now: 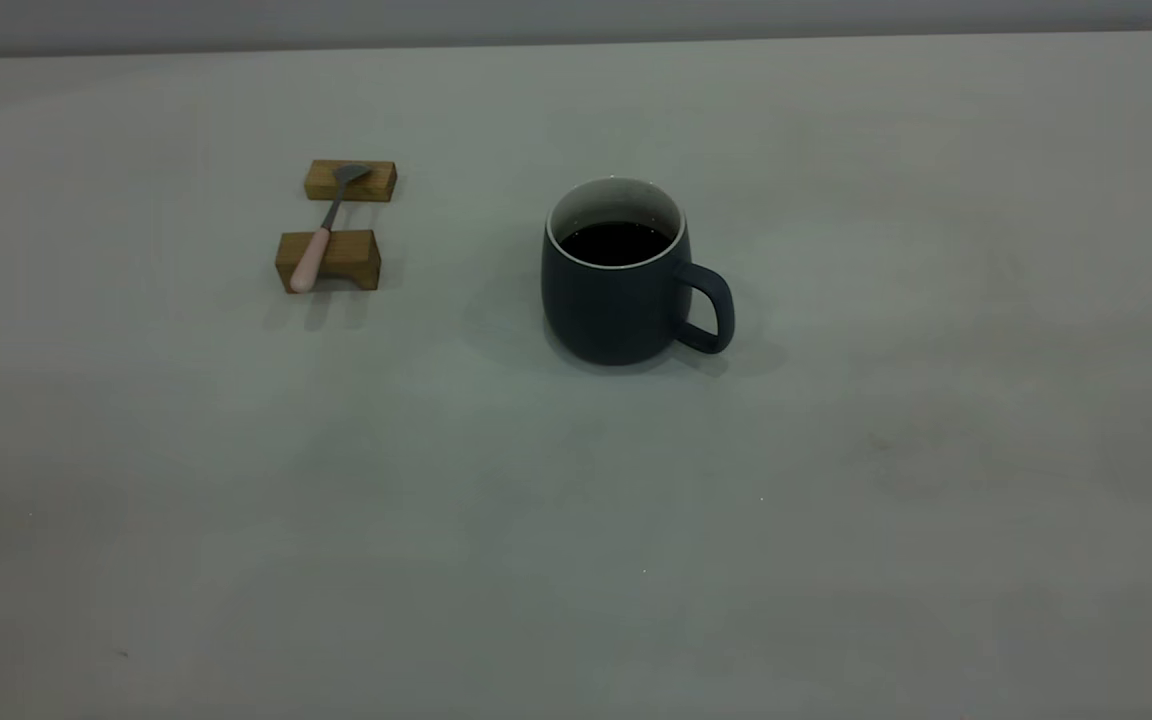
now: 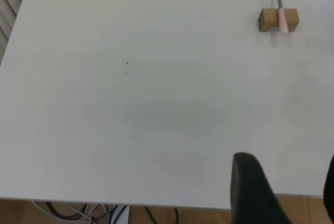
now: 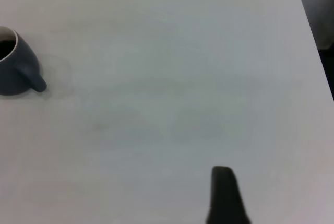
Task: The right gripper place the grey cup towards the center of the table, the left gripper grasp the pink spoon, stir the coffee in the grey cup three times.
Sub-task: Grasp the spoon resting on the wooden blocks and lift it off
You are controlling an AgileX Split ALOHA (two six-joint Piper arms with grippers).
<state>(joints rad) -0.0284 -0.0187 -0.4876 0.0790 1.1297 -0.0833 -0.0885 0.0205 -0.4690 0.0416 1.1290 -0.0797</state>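
Note:
The grey cup [image 1: 626,300] stands upright near the middle of the table [image 1: 576,520], its handle to the right, with dark coffee [image 1: 616,243] inside. The pink spoon [image 1: 321,235] lies across two wooden blocks to the cup's left, its pink handle toward the near side. Neither arm shows in the exterior view. My left gripper [image 2: 289,185] is open and holds nothing, hanging over the table's edge far from the pink spoon [image 2: 281,10]. My right gripper [image 3: 282,203] is open and holds nothing, with one finger showing, well away from the grey cup [image 3: 15,70].
The two wooden blocks [image 1: 350,181] [image 1: 331,262] bear the spoon's bowl and handle. The table's edge runs just under the left gripper, with cables [image 2: 94,214] on the floor below. Another table edge [image 3: 313,31] shows in the right wrist view.

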